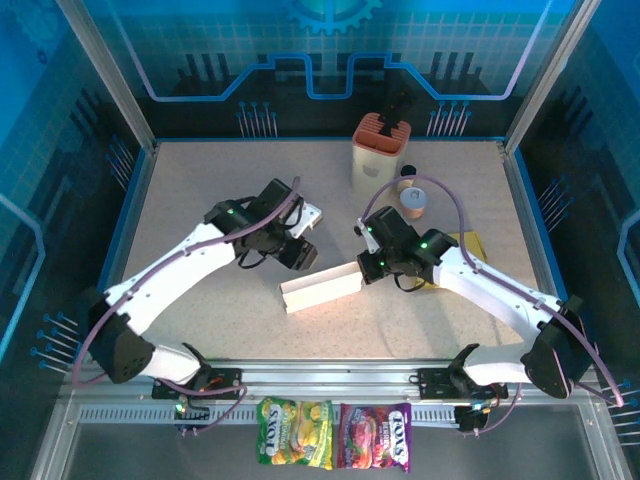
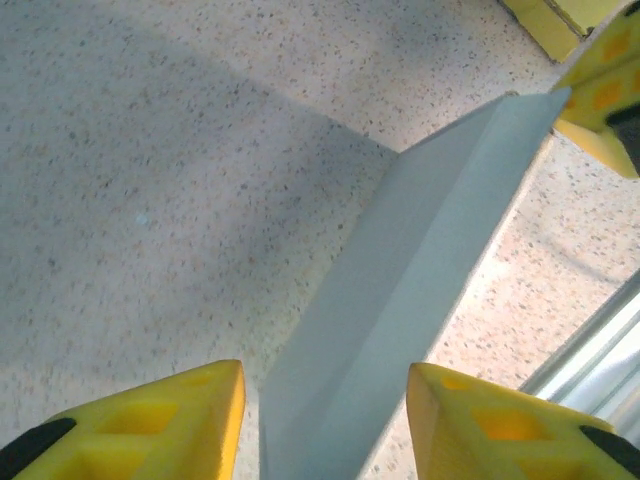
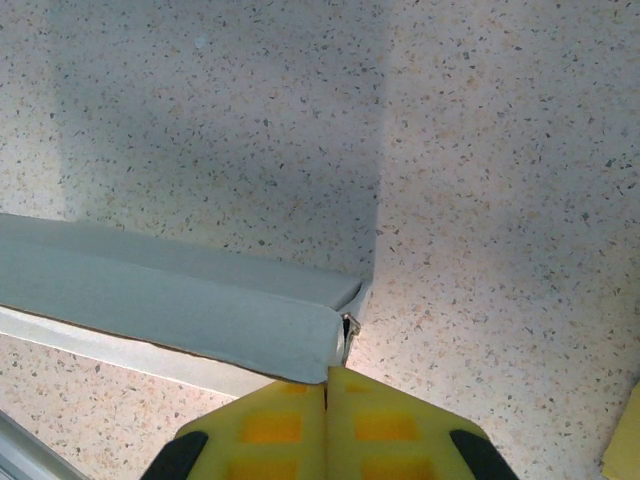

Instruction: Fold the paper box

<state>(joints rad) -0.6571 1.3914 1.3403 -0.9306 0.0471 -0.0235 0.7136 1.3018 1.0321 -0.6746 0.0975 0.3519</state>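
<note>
The paper box (image 1: 320, 289) is a long white trough lying slantwise at the middle of the table. My left gripper (image 1: 297, 254) hovers over its far side. In the left wrist view the box (image 2: 400, 300) runs up between my left gripper's (image 2: 325, 368) yellow fingers, which stand open with a gap on each side. My right gripper (image 1: 366, 270) is at the box's right end. In the right wrist view it (image 3: 327, 371) is shut, and the thin end flap of the box (image 3: 180, 300) runs into the seam between its tips. The right gripper's fingers (image 2: 600, 95) also show at the box's far end.
A cream and orange holder (image 1: 380, 150) and a tin can (image 1: 412, 198) stand at the back. A yellow sheet (image 1: 468, 245) lies under the right arm. Two candy bags (image 1: 295, 433) (image 1: 375, 436) lie below the front rail (image 1: 330, 378).
</note>
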